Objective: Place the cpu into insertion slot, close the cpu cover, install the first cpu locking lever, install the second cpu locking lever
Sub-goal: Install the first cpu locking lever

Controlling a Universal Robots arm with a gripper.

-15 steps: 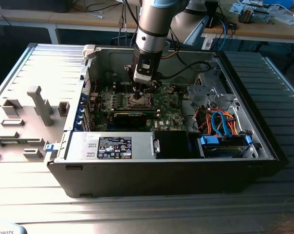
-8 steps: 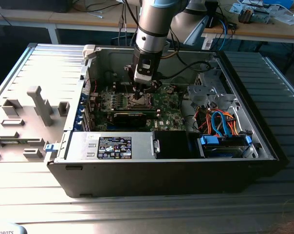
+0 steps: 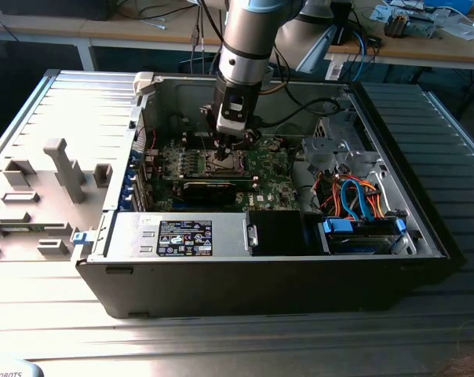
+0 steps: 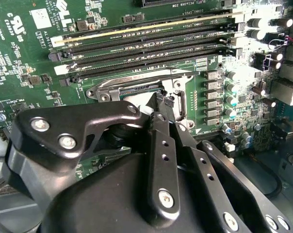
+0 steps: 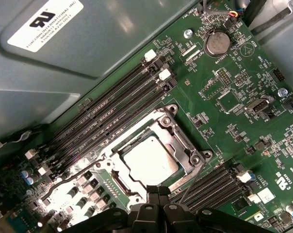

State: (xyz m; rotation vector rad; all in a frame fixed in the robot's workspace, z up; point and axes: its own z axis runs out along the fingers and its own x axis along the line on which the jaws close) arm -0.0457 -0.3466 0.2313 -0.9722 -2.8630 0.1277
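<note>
The cpu (image 5: 149, 161) shows its silver face inside the insertion slot (image 5: 171, 109) on the green board. The cpu cover (image 5: 171, 141) lies flat around it, so the chip shows through the cut-out centre. My gripper (image 5: 158, 191) is shut, with its black fingertips together at the socket's edge, just beside the chip. A thin wire locking lever (image 5: 191, 175) runs along the socket side by the fingertips, and another lever (image 5: 71, 183) extends away on the opposite side. In the second wrist view my gripper (image 4: 158, 104) covers most of the cpu (image 4: 137, 99). The exterior view has the gripper (image 3: 231, 143) low over the insertion slot (image 3: 221, 161).
Long black memory slots (image 5: 112, 111) flank the socket on two sides. A large grey metal cage (image 5: 64, 63) stands close behind them. Coloured cables and a blue drive bay (image 3: 362, 212) fill the case toward the exterior view's right. A grey fixture tray (image 3: 41, 188) lies outside the case.
</note>
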